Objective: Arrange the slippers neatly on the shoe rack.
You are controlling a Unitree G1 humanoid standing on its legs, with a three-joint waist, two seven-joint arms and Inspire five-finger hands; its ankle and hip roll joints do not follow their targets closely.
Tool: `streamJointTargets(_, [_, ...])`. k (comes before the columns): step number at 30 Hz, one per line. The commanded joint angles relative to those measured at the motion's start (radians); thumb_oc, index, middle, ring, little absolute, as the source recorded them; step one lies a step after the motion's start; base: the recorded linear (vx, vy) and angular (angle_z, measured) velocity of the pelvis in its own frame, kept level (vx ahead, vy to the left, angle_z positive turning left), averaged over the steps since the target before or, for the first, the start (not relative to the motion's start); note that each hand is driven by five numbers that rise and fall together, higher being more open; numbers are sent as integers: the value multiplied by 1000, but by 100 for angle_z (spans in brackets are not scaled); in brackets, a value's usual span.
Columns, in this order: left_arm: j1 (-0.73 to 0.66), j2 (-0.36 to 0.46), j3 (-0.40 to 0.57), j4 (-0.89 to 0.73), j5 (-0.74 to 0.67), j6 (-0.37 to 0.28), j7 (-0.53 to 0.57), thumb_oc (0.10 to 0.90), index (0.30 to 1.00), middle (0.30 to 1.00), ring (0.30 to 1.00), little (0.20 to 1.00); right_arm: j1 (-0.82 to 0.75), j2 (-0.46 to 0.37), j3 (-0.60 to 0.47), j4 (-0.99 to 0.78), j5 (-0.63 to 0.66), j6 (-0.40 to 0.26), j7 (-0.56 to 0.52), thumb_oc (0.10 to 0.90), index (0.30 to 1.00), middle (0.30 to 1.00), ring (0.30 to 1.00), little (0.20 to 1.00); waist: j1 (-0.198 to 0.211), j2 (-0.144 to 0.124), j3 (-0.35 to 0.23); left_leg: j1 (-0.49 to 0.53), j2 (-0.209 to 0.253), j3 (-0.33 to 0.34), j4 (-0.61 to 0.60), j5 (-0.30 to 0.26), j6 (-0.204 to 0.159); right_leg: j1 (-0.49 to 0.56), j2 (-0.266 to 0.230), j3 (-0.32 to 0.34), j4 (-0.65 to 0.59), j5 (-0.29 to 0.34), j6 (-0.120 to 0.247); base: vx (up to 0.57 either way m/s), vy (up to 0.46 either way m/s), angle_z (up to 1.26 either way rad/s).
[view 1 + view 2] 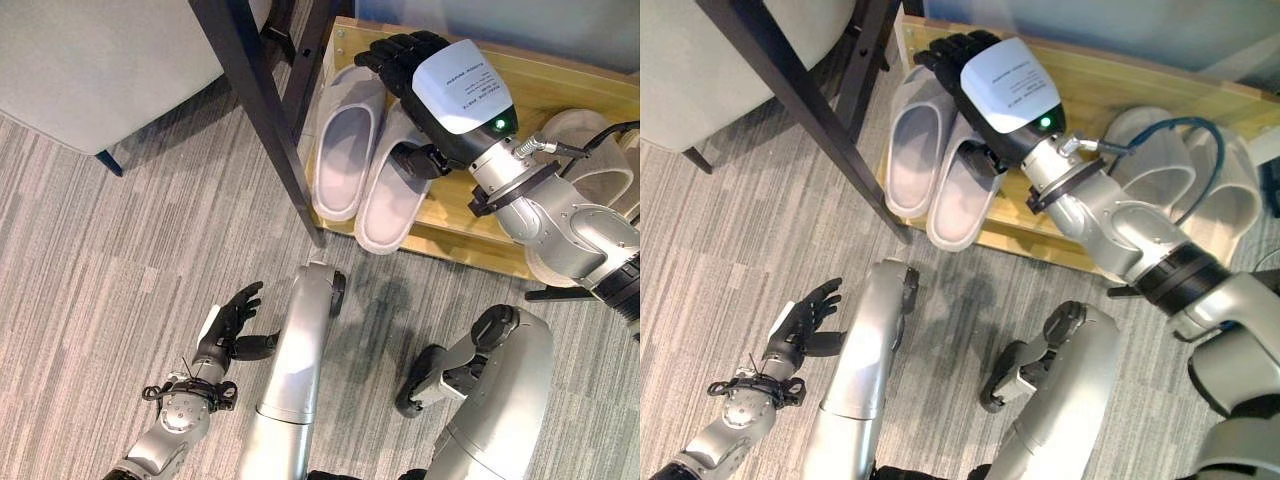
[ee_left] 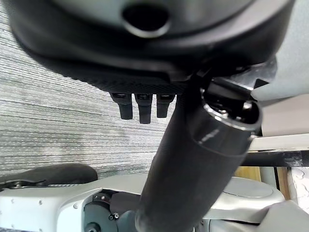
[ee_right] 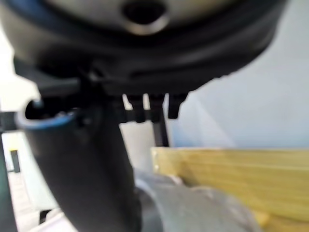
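Note:
Two pale grey slippers lie side by side at the left end of the wooden shoe rack [image 1: 560,85], heels sticking out over its front edge. One is the left slipper [image 1: 345,140], the other the right slipper [image 1: 390,205]. My right hand [image 1: 450,90] lies over the right slipper's toe end, fingers [image 1: 400,50] stretched toward the rack's back and the thumb [image 1: 420,160] on the slipper's upper. The right wrist view has that grey slipper [image 3: 193,203] under the thumb. Low over the carpet, my left hand [image 1: 228,325] hangs open and holds nothing.
A beige pair of slippers [image 1: 1160,160] sits on the rack's right part, partly behind my right arm. A black frame post [image 1: 260,100] slants down just left of the grey pair. A grey upholstered seat [image 1: 100,60] stands at the upper left.

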Motion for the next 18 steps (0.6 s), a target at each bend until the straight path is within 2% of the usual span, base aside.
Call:
streamJointTargets(1, [32,3,23,-100,29,-57,6,800,900,900,900,900,-188,-11,-17,28,-46,20,-85,800,900,900,900,900,58,-1,-37,-52,10,17,-84,-50,-10,17,-3,-10,96,-18,-89,0,0,0])
streamJointTargets(5, [24,1,11,-94,32,-61,10,800,900,900,900,900,-208,18,-14,116,-120,71,-132,800,900,900,900,900,60,6,-37,-52,7,16,-87,-49,-10,19,-2,-13,96,-20,-91,0,0,0])
streamJointTargets(9, [11,-8,0,-85,42,-66,18,800,900,900,900,900,-206,62,-55,179,-185,123,-187,800,900,900,900,900,63,16,-37,-52,-1,13,-93,-44,-11,26,-4,-20,93,-21,-93,0,0,0])
streamJointTargets(12, [0,-10,-4,-80,49,-68,23,800,900,900,900,900,-201,75,-77,184,-209,140,-204,800,900,900,900,900,65,20,-37,-52,-5,9,-96,-42,-11,30,-6,-24,91,-22,-94,0,0,0])
streamJointTargets(18, [-3,-19,0,-76,53,-72,26,800,900,900,900,900,-158,82,-135,136,-201,134,-207,800,900,900,900,900,61,18,-37,-52,-8,8,-99,-39,-14,36,-8,-29,89,-18,-93,0,0,0])
